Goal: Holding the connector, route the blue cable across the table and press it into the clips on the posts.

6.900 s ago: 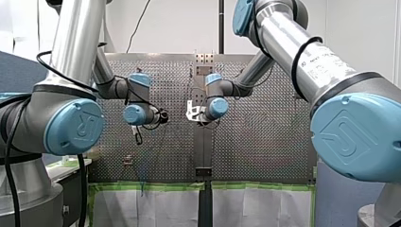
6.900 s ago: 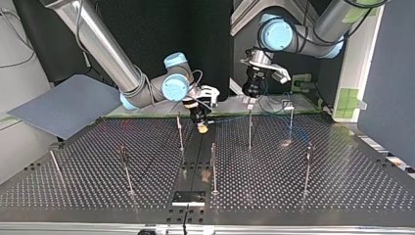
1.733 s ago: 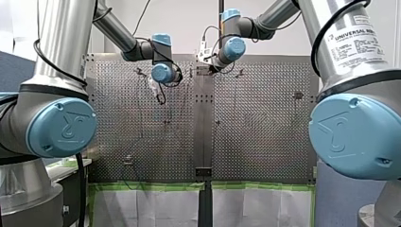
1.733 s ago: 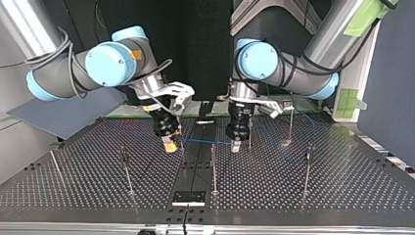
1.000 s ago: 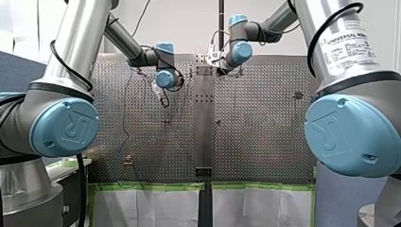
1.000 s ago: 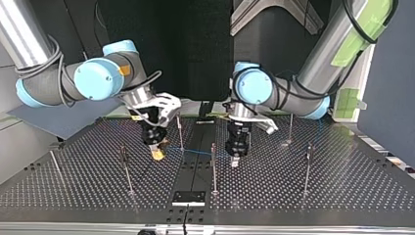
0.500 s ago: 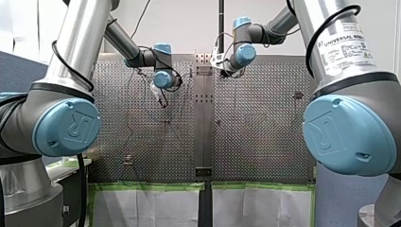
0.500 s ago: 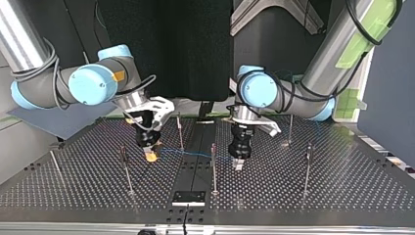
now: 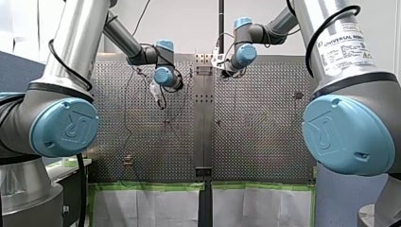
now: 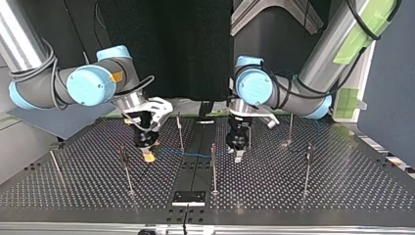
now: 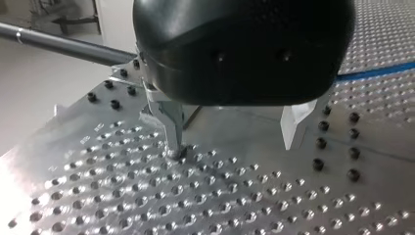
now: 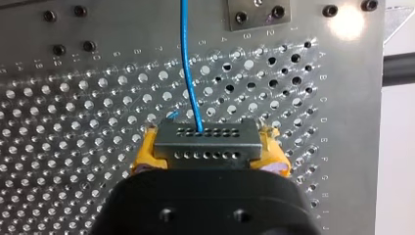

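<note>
So, front view: both arms reach to the far end of the desk (image 9: 265, 123). They're too far off to read either set of fingers, and the cable doesn't resolve there.

Top view: right fingers (image 10: 149, 156), yellow pads, sit low at the view's left of centre. Left fingers (image 10: 238, 156) sit low just right of centre. Blue cable (image 10: 195, 154) runs between the two, just above the desk, past the middle post (image 10: 213, 171). Can't tell if it touches that post or sits in a clip. Another post (image 10: 179, 129) stands near the right fingers.

Left wrist view: left fingers (image 11: 171, 125) are apart with nothing between them, one tip down at the desk surface. The cable is a blue streak off to the side (image 11: 377, 72), outside the fingers.

Right wrist view: right fingers (image 12: 144, 155) are clamped on the connector (image 12: 205, 137), a small grey block with rows of holes. The cable exits its front face and runs straight ahead over the desk.

Handling, my read:
- **Cable:** thin, light and floppy. It has no push stiffness and only keeps a line under tension.
- **Connector:** the one rigid part with flat sides, so it's the correct hold.
- **Weak spot:** the wire's exit from the connector, so avoid hard tugs.
- **Clip press:** the free fingers should pinch the cable close beside the post, otherwise it just buckles.
</note>
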You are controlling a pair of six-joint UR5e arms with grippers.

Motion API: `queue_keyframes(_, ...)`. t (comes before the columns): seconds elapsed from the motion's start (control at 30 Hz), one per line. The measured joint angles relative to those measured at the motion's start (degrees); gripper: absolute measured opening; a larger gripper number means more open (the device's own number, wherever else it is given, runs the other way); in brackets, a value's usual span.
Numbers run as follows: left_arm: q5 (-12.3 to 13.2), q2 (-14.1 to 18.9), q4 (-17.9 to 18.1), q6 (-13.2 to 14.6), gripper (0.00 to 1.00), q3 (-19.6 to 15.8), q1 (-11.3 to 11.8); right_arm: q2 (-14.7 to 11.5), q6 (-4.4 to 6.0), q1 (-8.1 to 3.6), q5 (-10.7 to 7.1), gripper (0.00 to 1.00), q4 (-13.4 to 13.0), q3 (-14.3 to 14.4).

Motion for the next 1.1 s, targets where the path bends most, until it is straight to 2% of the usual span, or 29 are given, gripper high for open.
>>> queue_keyframes(0.17,0.0,2.58,-2.5,0.69,1.0,-2.05,-1.01,-0.04,-0.03,-0.38,0.05,0.0,0.0,-0.01)
queue_keyframes(0.47,0.23,7.75,-3.14,0.58,1.0,-6.21,-2.95,-0.57,-0.04,-1.07,-0.02,0.0,0.07,-0.03)
queue_keyframes(0.63,0.1,10.23,-3.49,0.77,1.0,-7.24,-4.02,-0.88,-0.04,-1.21,-0.08,0.0,0.12,-0.02)
queue_keyframes(0.77,0.01,12.76,-3.73,2.04,1.0,-7.5,-5.53,-1.21,-0.03,-1.43,-0.05,0.0,0.16,-0.03)
queue_keyframes(0.93,-1.84,14.19,-2.57,4.54,1.0,-6.99,-8.08,-1.38,0.03,-1.75,-0.04,0.0,0.21,-0.03)
queue_keyframes(1.1,-4.91,13.34,-2.23,6.06,1.0,-5.37,-11.28,-1.4,0.09,-1.82,-0.03,0.0,0.28,-0.04)
